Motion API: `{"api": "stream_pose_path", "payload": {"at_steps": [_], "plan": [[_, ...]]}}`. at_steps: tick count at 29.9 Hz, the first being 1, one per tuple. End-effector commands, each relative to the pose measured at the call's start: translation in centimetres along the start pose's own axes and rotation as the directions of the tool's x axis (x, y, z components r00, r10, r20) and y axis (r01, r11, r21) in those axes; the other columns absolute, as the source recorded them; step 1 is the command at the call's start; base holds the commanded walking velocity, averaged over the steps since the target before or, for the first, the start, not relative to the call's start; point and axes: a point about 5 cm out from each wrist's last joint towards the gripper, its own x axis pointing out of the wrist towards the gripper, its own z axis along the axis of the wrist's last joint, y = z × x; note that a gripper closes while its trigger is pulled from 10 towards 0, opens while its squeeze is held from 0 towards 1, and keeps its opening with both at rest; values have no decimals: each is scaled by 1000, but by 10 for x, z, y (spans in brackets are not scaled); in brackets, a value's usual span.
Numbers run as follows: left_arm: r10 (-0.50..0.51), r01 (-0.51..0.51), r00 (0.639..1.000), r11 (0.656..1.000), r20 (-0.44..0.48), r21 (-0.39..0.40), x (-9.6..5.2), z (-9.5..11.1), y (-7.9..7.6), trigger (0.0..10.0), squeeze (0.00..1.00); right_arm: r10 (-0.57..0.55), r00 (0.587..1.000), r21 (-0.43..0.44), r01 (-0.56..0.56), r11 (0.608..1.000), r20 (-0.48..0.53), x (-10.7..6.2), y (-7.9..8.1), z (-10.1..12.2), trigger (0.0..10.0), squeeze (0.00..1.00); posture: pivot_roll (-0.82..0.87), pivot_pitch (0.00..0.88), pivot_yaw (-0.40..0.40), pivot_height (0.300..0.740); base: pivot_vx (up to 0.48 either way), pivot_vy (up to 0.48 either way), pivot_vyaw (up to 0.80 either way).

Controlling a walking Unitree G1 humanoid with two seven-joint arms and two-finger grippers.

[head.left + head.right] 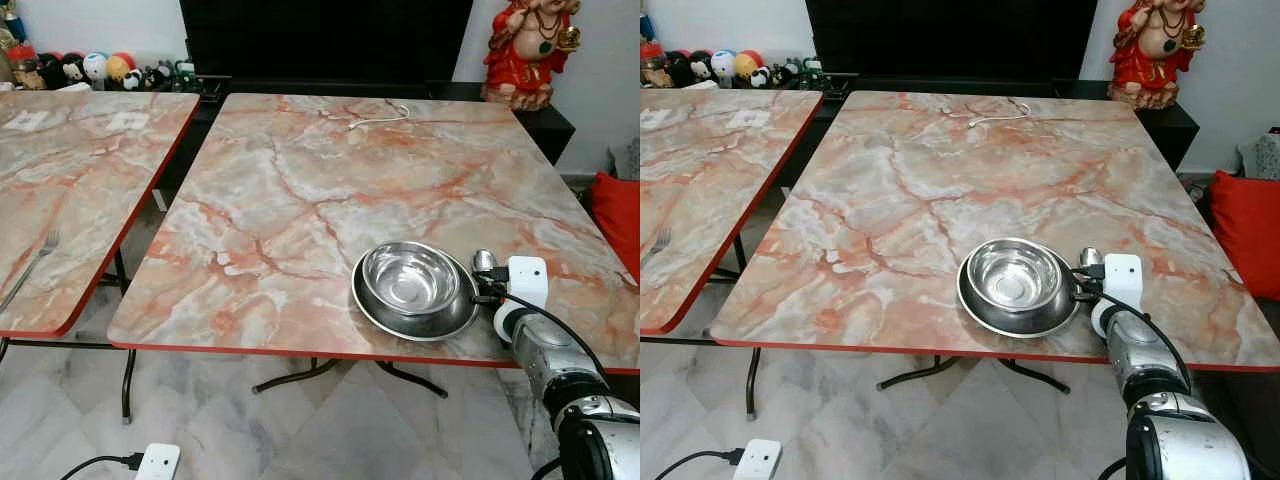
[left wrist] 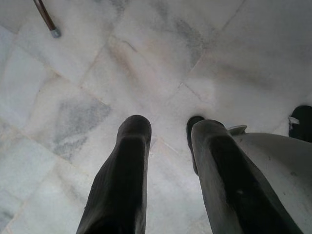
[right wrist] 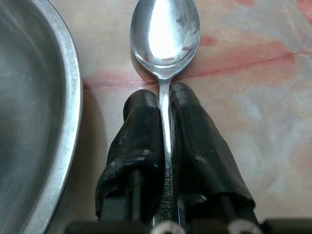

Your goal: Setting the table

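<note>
The right gripper (image 3: 163, 100) has its jaws pinching the spoon (image 3: 165, 36) by its handle, just beside the plate (image 1: 372, 305) near the table (image 1: 300, 180) front edge; a bowl (image 1: 410, 278) sits in the plate; the left gripper (image 2: 170, 146) hangs over the floor (image 2: 97, 73), jaws spread.

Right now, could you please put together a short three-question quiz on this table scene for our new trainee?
1. True or false: the right pincer is shut on the spoon.
2. Where does the bowl sit? A) in the plate B) on the floor C) on the other table
3. Fill in: a ____ lies on the neighbouring table.

Key: 1 true; 2 A; 3 fork.
</note>
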Motion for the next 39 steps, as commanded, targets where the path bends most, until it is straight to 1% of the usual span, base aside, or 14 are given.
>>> {"api": "stream_pose_path", "payload": {"at_steps": [1, 4, 5, 7, 8, 19, 20, 21, 22, 23, 27, 29, 30, 39], "plan": [[9, -9, 1000, 1000, -24, 2, -2, -8, 4, 10000, 0, -6, 1000, 9, 6, 1000, 8, 1, 0, 3, 10000, 149, 133, 35, -16, 740, 0, 0, 0], [9, -9, 1000, 1000, -25, 1, -3, -9, 5, 10000, 0, -6, 1000, 8, 6, 1000, 12, 1, 0, 4, 10000, 149, 130, 36, -15, 740, 0, 0, 0], [8, -8, 1000, 1000, -27, 2, -3, -9, 5, 10000, 0, -6, 1000, 9, 6, 1000, 14, 1, 0, 4, 10000, 180, 130, 34, -16, 740, 0, 0, 0], [9, -9, 1000, 1000, -28, 2, -3, -10, 5, 10000, 0, -7, 1000, 9, 7, 1000, 15, 1, 0, 5, 10000, 380, 129, 34, -16, 740, 0, 0, 0], [9, -9, 1000, 1000, -29, 3, -3, -10, 5, 10000, 0, -8, 1000, 9, 7, 1000, 16, 1, 0, 5, 10000, 400, 130, 34, -18, 740, 0, 0, 0], [8, -8, 1000, 1000, -30, 2, -2, -10, 2, 10000, 0, -10, 1000, 11, 9, 1000, 17, 1, 0, 5, 10000, 408, 130, 32, -17, 740, 0, 0, 0], [7, -7, 1000, 1000, -29, 1, -2, -10, 1, 10000, 0, -9, 1000, 10, 9, 1000, 17, 1, 0, 5, 10000, 522, 130, 32, -17, 740, 0, 0, 0], [6, -6, 1000, 1000, -29, 1, -2, -9, 0, 10000, 0, -8, 1000, 10, 8, 1000, 17, 1, 0, 4, 10000, 522, 130, 32, -17, 740, 0, 0, 0], [5, -5, 1000, 1000, -29, 2, -2, -9, -2, 10000, 0, -8, 1000, 10, 8, 1000, 16, 1, 0, 4, 10000, 651, 131, 32, -18, 740, 0, 0, 0], [3, -3, 1000, 1000, -28, 2, -1, -8, -3, 10000, 0, -9, 1000, 9, 9, 1000, 16, 1, 0, 4, 10000, 675, 131, 32, -18, 740, 0, 0, 0], [-2, 2, 1000, 1000, -26, 4, 0, -6, -8, 10000, 0, -13, 1000, 6, 13, 1000, 15, 1, 0, 4, 10000, 604, 131, 32, -18, 740, 0, 0, 0], [-2, 2, 1000, 1000, -26, 4, 0, -7, -8, 10000, 0, -15, 1000, 5, 15, 1000, 16, 1, -1, 4, 10000, 51, 131, 32, -18, 740, 0, 0, 0], [-3, 3, 1000, 1000, -26, 4, 0, -7, -9, 10000, 0, -17, 1000, 3, 17, 1000, 17, 1, -1, 4, 10000, 0, 131, 32, -18, 740, 0, 0, 0], [3, -3, 1000, 1000, -27, 3, -2, -10, -2, 10000, 0, -17, 1000, 3, 17, 1000, 18, 1, 0, 4, 10000, 0, 131, 31, -18, 740, 0, 0, 0]]}}
